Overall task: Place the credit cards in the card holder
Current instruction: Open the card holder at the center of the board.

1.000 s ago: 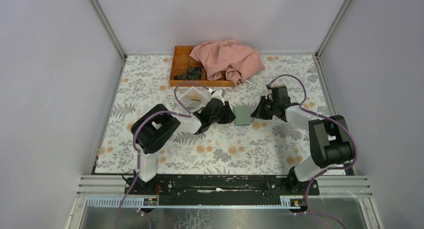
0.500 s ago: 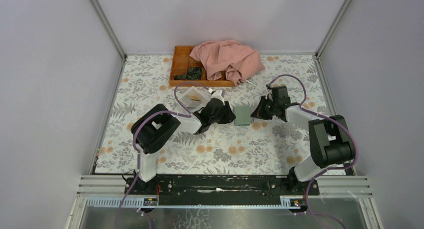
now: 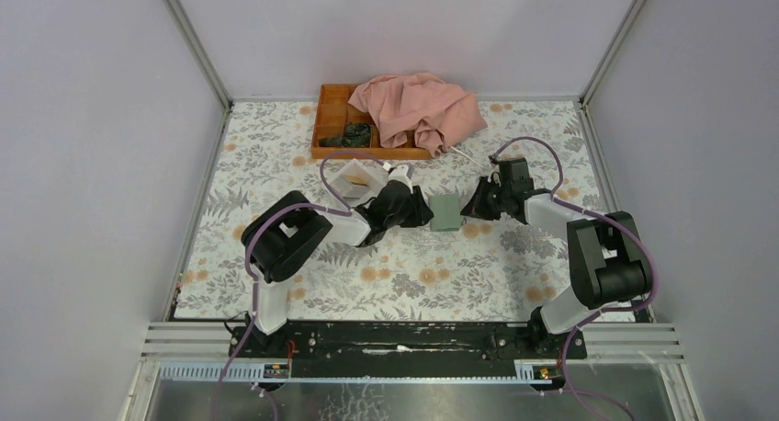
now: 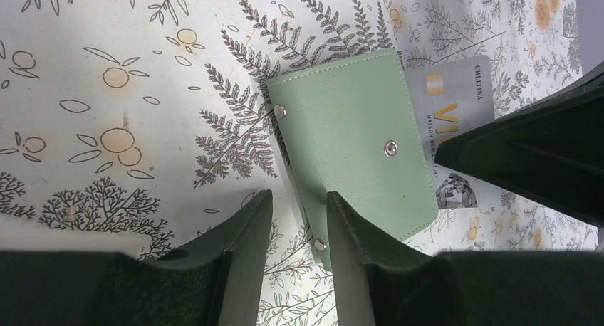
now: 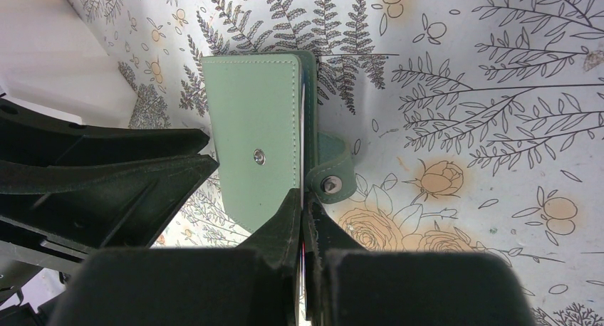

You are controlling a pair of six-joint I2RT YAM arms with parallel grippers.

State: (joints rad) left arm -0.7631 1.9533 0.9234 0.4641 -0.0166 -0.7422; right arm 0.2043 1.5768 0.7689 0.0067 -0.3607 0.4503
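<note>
**Right gripper pinches a card at the holder's side**

Top view: the folded card holder [image 3: 446, 212] lies on the floral table [image 3: 413, 276]. The left gripper [image 3: 424, 211] is just left of it and the right gripper [image 3: 470, 207] just right. A white box [image 3: 353, 176] stands behind-left of it, with an orange tray [image 3: 333, 118] and pink cloth [image 3: 418, 108] farther behind.

Left wrist: the fingers [image 4: 242, 230] are partly open, straddling the holder's near edge. A grey credit card [image 4: 456, 112] juts from its far side.

Right wrist: the jaws are clamped on that card's thin edge, against the holder.

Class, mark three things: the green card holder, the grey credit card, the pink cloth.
card holder [image 4: 342, 127], left wrist view, middle of its cover.
credit card [image 4: 459, 91], left wrist view, bare grey face.
pink cloth [image 3: 418, 108], top view, centre of the heap.
</note>
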